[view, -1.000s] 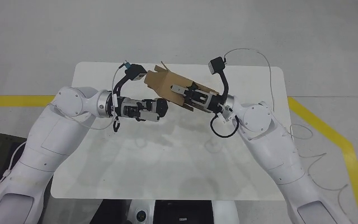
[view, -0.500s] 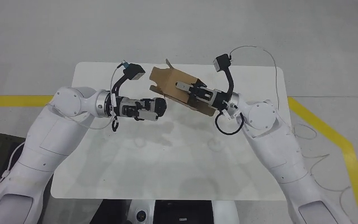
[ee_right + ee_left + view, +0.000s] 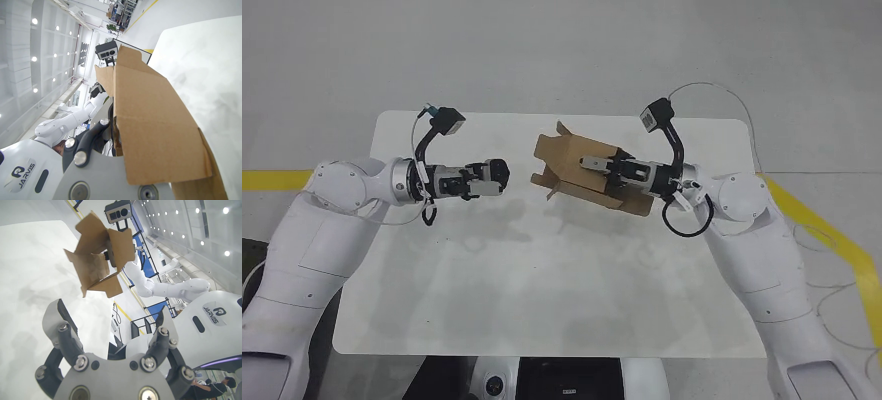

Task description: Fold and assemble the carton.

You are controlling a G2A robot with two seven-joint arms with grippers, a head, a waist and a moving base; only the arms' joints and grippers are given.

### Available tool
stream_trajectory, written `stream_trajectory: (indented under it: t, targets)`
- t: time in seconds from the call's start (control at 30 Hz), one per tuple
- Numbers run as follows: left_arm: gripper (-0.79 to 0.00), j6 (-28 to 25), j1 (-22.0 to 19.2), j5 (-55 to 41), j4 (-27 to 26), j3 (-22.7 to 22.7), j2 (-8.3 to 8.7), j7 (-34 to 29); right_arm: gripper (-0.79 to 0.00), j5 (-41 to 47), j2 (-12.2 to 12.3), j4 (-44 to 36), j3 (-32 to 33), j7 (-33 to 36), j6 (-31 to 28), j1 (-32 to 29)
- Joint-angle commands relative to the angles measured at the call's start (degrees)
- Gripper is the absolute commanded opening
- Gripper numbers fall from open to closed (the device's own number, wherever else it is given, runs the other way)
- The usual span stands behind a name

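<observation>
A brown cardboard carton point(image 3: 577, 175) hangs above the far middle of the white table point(image 3: 542, 290), its flaps splayed open toward the left arm. My right gripper point(image 3: 594, 165) is shut on one carton wall, with one finger lying over the top face. In the right wrist view the carton point(image 3: 151, 121) covers most of that gripper. My left gripper point(image 3: 498, 176) is open and holds nothing, off to the carton's left with a clear gap between them. From the left wrist view the carton point(image 3: 98, 255) floats well beyond the spread left fingertips point(image 3: 61, 306).
The table's near half and both sides carry nothing but shadows. A yellow floor line point(image 3: 272, 180) runs past the table on both sides. Cables point(image 3: 712, 95) loop from the right wrist camera over the far right corner.
The right gripper carried the carton rightward and turned it. The left gripper drew back to the left, widening the gap to the carton.
</observation>
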Motion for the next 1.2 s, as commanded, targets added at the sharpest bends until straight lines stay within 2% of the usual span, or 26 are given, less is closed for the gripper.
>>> stream_trajectory:
  t: [0.0, 0.3, 0.57, 1.17]
  targets:
    - [0.0, -0.1, -0.2, 0.5, 1.6, 0.3, -0.13, 0.1, -0.785, 0.1, 0.1, -0.4, 0.0, 1.3, -0.1, 0.1]
    - [0.0, 0.1, -2.9, 4.3, 6.5, 5.2, -2.07, 1.6, -0.785, 3.0, 0.0, -2.4, -1.8, 4.3, -1.0, 0.6]
    - [0.0, -0.2, -5.6, 7.0, 9.9, 7.7, -3.58, 3.6, -0.785, 4.2, 0.0, -3.4, -2.4, 4.9, -1.4, 0.9]
    - [0.0, -0.6, -7.7, 4.9, 9.8, 9.8, -5.45, 0.6, -0.785, 5.3, -0.6, -2.7, -5.6, 4.5, -2.6, 2.1]
